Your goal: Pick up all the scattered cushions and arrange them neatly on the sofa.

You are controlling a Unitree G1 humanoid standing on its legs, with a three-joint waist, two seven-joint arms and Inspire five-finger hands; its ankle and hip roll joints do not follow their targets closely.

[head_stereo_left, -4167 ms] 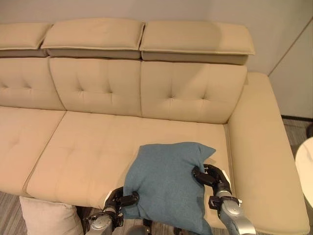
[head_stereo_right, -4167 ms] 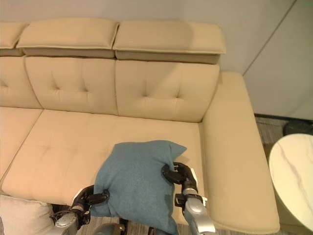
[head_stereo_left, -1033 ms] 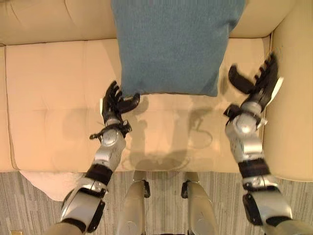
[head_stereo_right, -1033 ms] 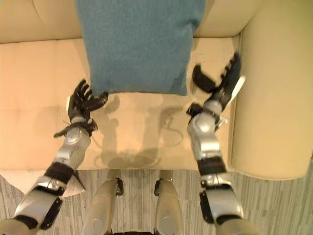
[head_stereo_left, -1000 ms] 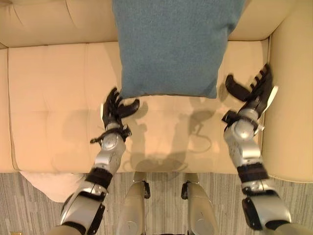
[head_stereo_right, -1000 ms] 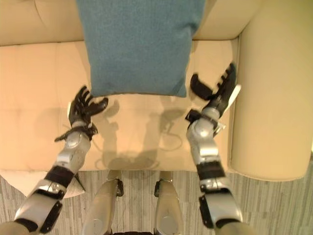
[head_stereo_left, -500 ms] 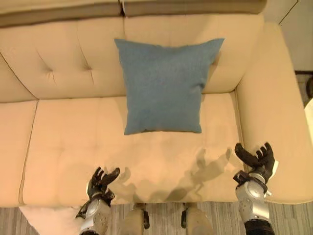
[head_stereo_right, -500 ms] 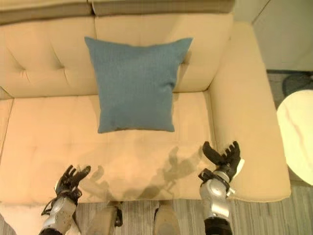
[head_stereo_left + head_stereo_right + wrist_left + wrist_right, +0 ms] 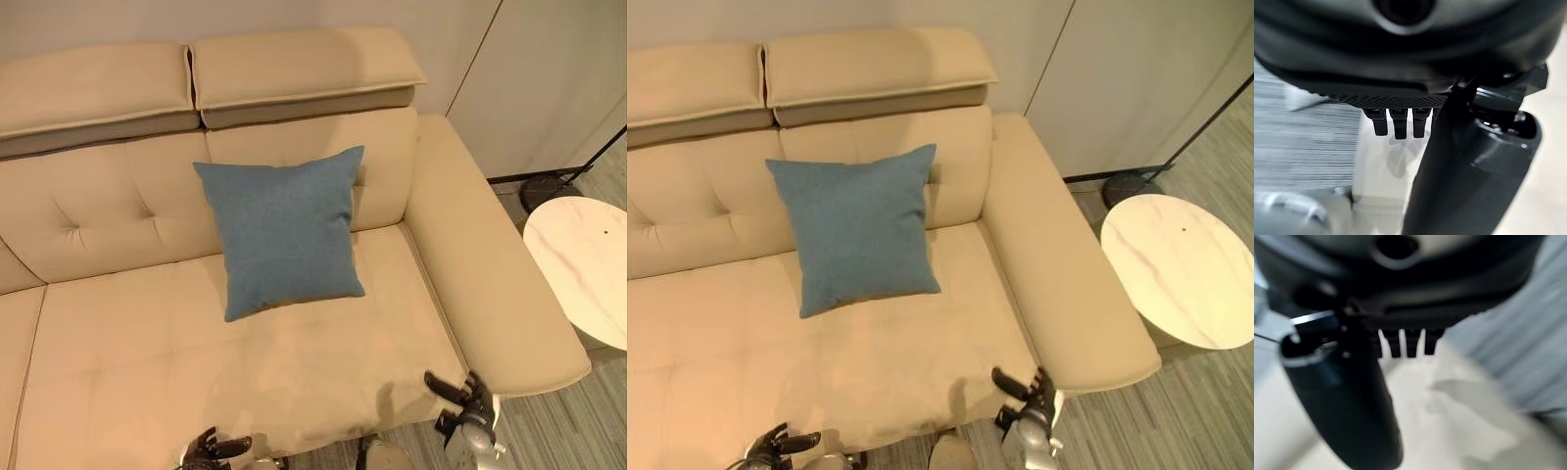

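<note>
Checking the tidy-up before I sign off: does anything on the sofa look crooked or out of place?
Only slightly: the blue cushion leans against the sofa backrest but sits a little rotated, its lower edge slanting across the seat. Both hands, left and right, are open and clear of it.

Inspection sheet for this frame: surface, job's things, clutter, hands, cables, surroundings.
Surface: beige sofa, tufted seat and backrest, armrest at the robot's right.
Job's things: blue cushion stands on the seat, leaning on the backrest, near the armrest end.
Clutter: nothing seen.
Hands: left hand and right hand both open, holding nothing, low at the sofa's front edge, apart from the cushion.
Cables: nothing seen.
Surroundings: round white side table beyond the armrest; striped grey floor; pale wall panels.
</note>
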